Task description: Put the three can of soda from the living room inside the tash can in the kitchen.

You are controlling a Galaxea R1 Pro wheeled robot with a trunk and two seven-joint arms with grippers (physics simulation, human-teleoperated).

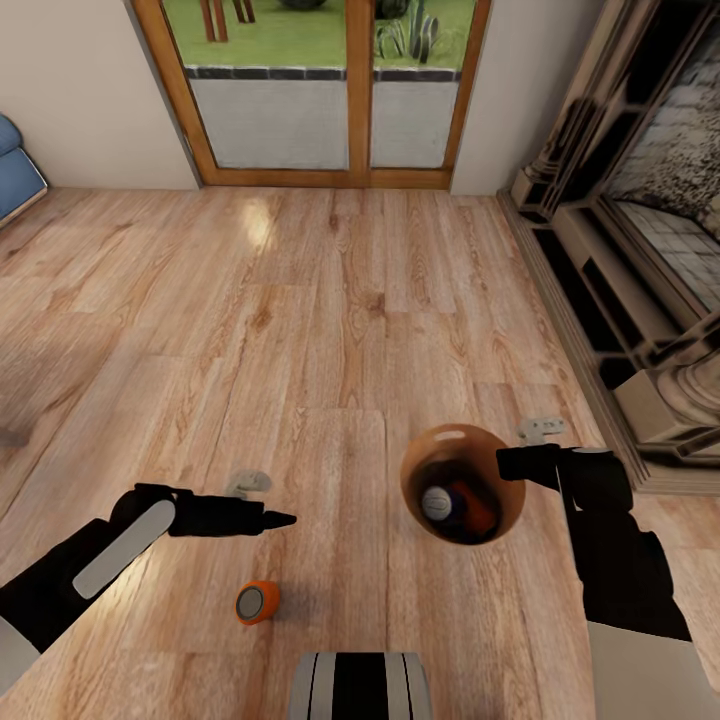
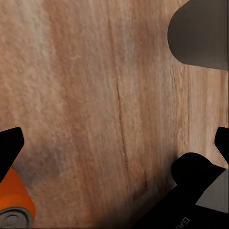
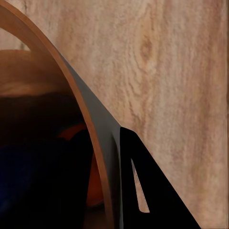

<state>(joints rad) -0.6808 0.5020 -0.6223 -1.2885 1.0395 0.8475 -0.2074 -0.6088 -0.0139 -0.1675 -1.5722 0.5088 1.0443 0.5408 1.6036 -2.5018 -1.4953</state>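
Note:
One can of soda (image 1: 257, 602), orange with a grey end, lies on its side on the wood floor just ahead of my trunk. The same can of soda (image 2: 13, 200) shows in the left wrist view, beside one fingertip. My left gripper (image 1: 282, 519) hovers open above the floor, a little beyond that can and holding nothing. My right gripper (image 1: 507, 462) is shut on the rim of the tash can (image 1: 412, 478), which hangs tilted above the floor. Inside it I see an orange can body (image 1: 472, 506) and a grey can end (image 1: 437, 503). How many cans it holds I cannot tell.
This is the living room: wood-framed glass doors (image 1: 320, 90) at the far wall, the stone fireplace (image 1: 640, 260) along the right, a corner of the blue sofa (image 1: 15, 175) at far left. Open wood floor (image 1: 330, 320) stretches ahead.

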